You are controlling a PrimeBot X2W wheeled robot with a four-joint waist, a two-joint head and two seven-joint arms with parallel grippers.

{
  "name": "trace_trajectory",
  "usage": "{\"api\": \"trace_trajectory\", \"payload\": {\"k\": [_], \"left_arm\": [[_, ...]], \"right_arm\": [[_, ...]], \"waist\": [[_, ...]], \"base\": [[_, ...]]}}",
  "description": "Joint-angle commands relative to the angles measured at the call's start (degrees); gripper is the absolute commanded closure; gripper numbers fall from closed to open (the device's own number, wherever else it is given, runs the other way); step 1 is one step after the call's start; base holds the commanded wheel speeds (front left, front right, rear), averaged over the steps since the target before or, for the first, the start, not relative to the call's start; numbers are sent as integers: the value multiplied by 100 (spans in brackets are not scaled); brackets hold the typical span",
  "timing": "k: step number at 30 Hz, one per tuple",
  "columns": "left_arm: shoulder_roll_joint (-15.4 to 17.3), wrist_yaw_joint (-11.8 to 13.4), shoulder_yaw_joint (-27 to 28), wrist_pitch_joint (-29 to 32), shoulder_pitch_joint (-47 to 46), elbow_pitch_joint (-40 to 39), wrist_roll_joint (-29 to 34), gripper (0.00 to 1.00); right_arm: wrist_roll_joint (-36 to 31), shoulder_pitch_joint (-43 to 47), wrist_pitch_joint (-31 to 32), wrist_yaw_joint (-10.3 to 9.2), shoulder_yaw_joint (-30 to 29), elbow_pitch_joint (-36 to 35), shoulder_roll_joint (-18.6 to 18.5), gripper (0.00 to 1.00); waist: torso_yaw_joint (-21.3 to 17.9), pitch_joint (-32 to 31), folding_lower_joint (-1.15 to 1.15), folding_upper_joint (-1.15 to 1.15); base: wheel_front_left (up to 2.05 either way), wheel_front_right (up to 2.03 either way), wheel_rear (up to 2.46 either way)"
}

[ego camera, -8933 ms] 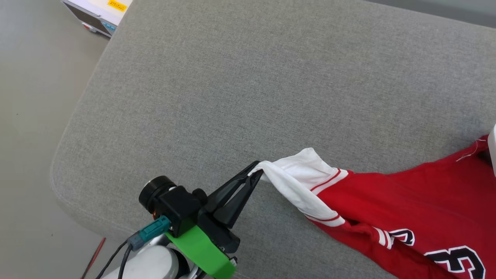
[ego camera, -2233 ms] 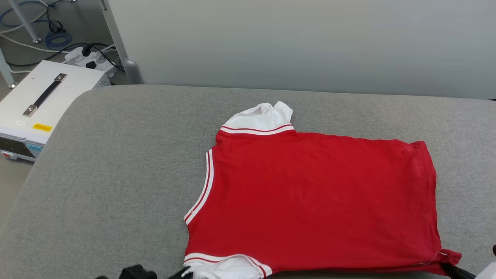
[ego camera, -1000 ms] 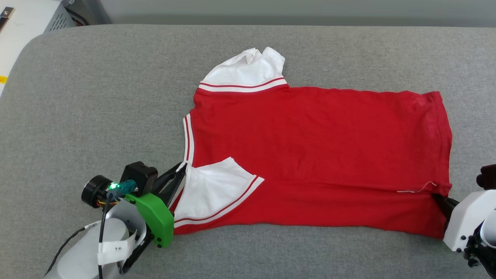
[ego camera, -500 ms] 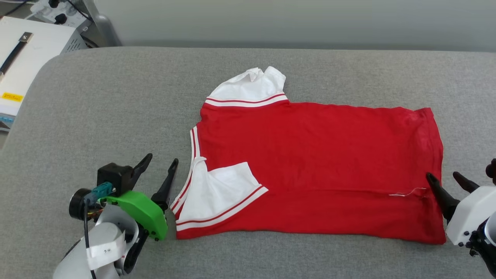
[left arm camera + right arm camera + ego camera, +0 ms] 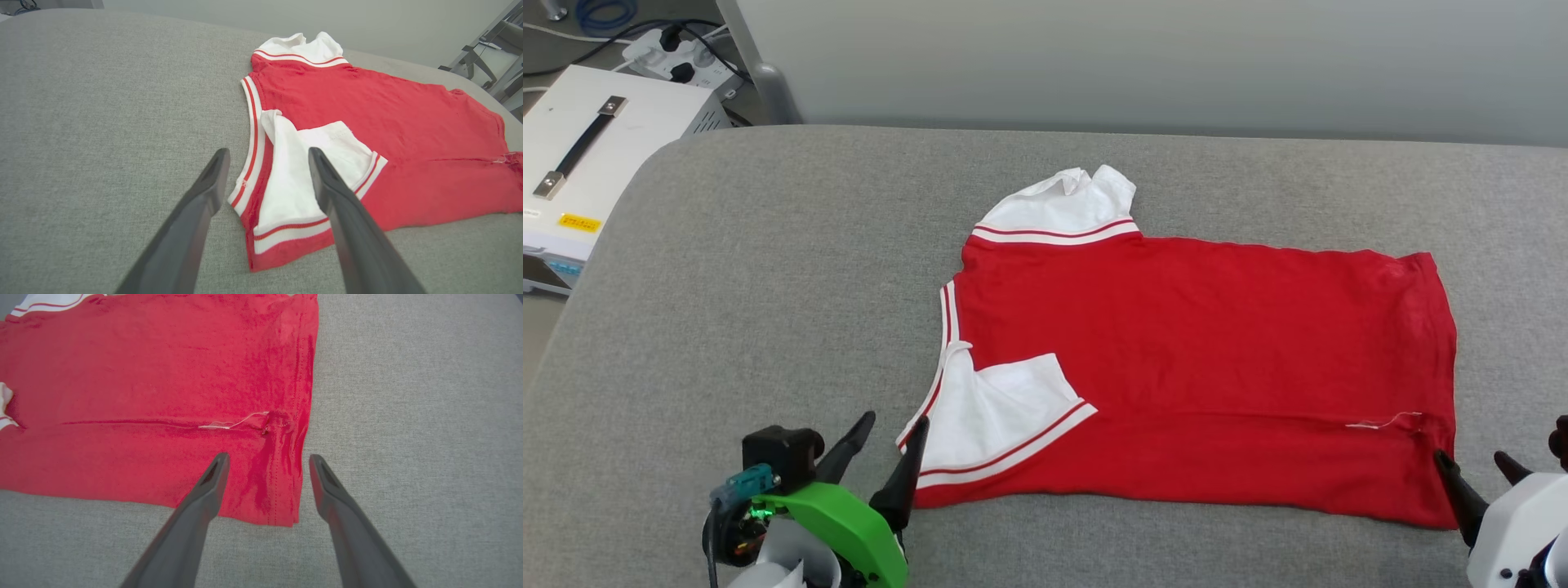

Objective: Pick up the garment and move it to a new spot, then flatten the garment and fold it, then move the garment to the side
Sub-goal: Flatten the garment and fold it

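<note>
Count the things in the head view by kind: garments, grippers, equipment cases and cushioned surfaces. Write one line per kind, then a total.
garment: 1
grippers: 2, the left gripper and the right gripper, both open
white equipment case: 1
grey cushioned surface: 1
Total: 5

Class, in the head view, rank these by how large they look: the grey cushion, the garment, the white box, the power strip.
1. grey cushion
2. garment
3. white box, cut off by the picture's edge
4. power strip
The box and strip sit farther back, so they may look smaller than they are.
</note>
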Motion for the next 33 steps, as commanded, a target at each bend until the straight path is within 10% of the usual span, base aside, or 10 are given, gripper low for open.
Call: {"api": "trace_trajectory", "payload": {"k": [1, 18, 30, 33], "left_arm": [[43, 82, -34, 179, 109, -116, -66, 0], [389, 819, -306, 1568, 120, -273, -39, 0], [225, 705, -474, 1681, -24, 381, -68, 0], [182, 589, -596, 1833, -30, 549, -109, 100]], "right_arm": [[-53, 78, 106, -46, -77, -78, 119, 0], [-332, 15, 424, -46, -126, -426, 526, 0], [-340, 43, 515, -46, -92, -404, 514, 0], [-347, 61, 528, -46, -120, -419, 506, 0]], "waist": [[-5, 19, 0, 0], [-293, 454, 0, 0], [-404, 627, 0, 0], [-398, 603, 0, 0]], "base": [[0, 0, 0], [0, 0, 0], [0, 0, 0], [0, 0, 0]]}}
